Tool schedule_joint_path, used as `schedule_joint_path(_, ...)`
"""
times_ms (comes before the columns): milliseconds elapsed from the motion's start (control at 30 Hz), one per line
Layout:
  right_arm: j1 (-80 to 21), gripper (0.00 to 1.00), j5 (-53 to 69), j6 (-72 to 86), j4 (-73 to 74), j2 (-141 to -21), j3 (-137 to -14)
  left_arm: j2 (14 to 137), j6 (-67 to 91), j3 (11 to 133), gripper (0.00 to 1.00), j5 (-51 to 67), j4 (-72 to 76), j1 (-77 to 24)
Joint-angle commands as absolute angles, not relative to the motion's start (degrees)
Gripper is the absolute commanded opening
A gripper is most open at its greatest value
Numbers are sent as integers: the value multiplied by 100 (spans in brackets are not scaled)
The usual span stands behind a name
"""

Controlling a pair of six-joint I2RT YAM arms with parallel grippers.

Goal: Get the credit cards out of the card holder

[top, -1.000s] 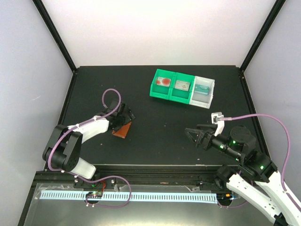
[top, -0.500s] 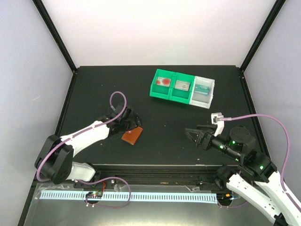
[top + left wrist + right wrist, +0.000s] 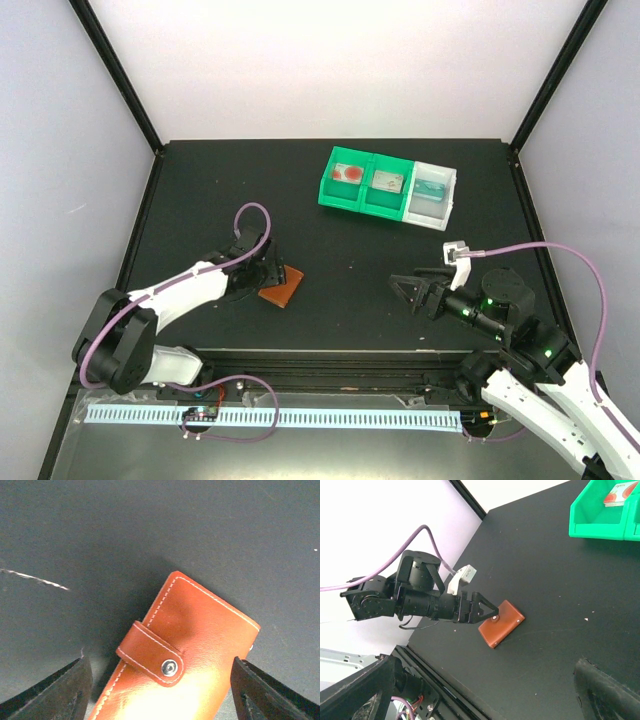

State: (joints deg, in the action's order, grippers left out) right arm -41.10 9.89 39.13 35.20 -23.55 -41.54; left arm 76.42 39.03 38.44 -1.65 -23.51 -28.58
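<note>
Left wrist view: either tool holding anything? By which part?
Nothing clearly held. Left tool is open, its fingers flanking the tab end of the card holder; contact cannot be told. Right tool is open, empty.

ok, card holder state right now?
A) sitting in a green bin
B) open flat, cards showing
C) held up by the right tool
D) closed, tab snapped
D: in the left wrist view the card holder lies shut on the table, with its tab snapped down over the edge.
</note>
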Motion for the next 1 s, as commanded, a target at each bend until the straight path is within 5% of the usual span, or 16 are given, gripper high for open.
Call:
schedule_joint_path(0, -4095, 98, 1099, 3984, 3372, -2347, -4052, 7795, 3524, 3816, 73, 190, -1965, -2835)
schedule_joint_path(600, -4095, 93, 1148, 4311, 3125, -2408, -3378, 7775, 3935, 3238, 56, 1646, -947, -3294)
schedule_joint_path(833, -4092, 80, 1308, 4337, 2458, -2944, -2916, 7601, 4652, 2798, 51, 2553, -130, -3581)
schedule_joint_path(967, -4096, 61, 1493, 4345, 1839, -3426, -2683, 7233, 4666, 2758, 51, 2455, -268, -3625)
